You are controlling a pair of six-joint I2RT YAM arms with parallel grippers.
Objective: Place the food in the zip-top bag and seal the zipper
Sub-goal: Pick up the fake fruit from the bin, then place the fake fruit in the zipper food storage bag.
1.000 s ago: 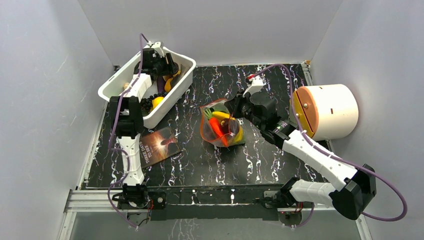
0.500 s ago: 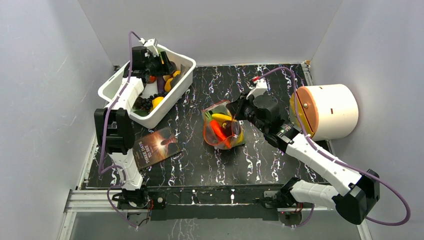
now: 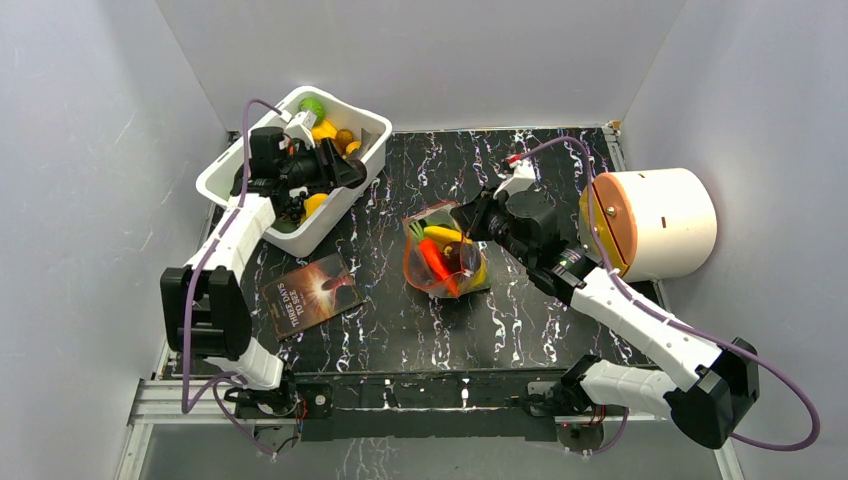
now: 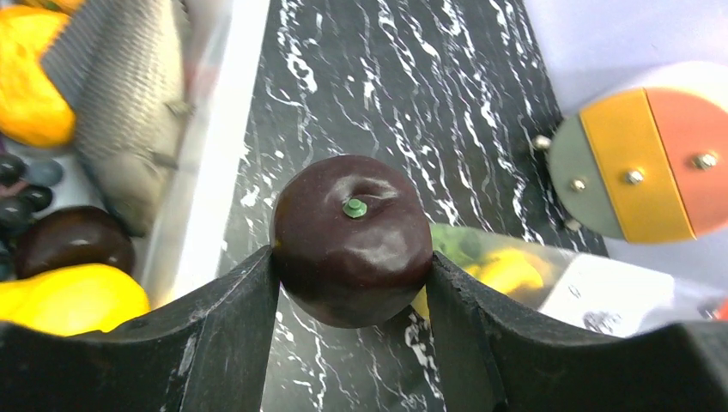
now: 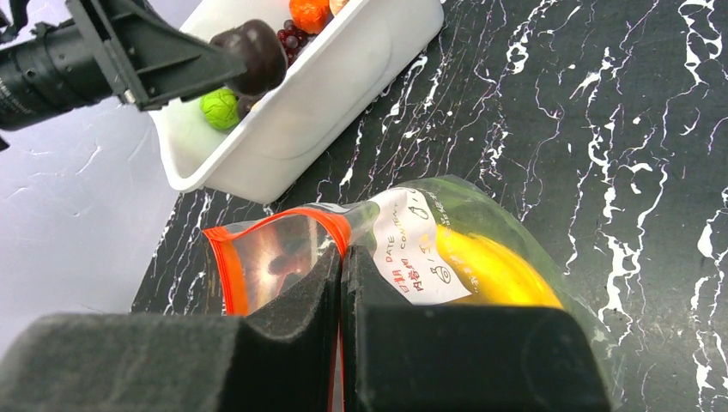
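The two black jaws clamp a round, dark maroon fruit (image 4: 352, 245) from left and right, its small green stem nub facing the camera, held above the black white-veined table (image 4: 386, 86). At the left stands the white tub (image 4: 225, 146), holding an orange piece (image 4: 26, 77), dark grapes (image 4: 21, 184), a dark round piece (image 4: 73, 245) and a yellow piece (image 4: 69, 300). Behind the right jaw lies the clear bag (image 4: 601, 292) with a banana (image 4: 506, 270) inside, and by the table's edge beyond it a round disc (image 4: 640, 163) shows grey, yellow and orange segments.
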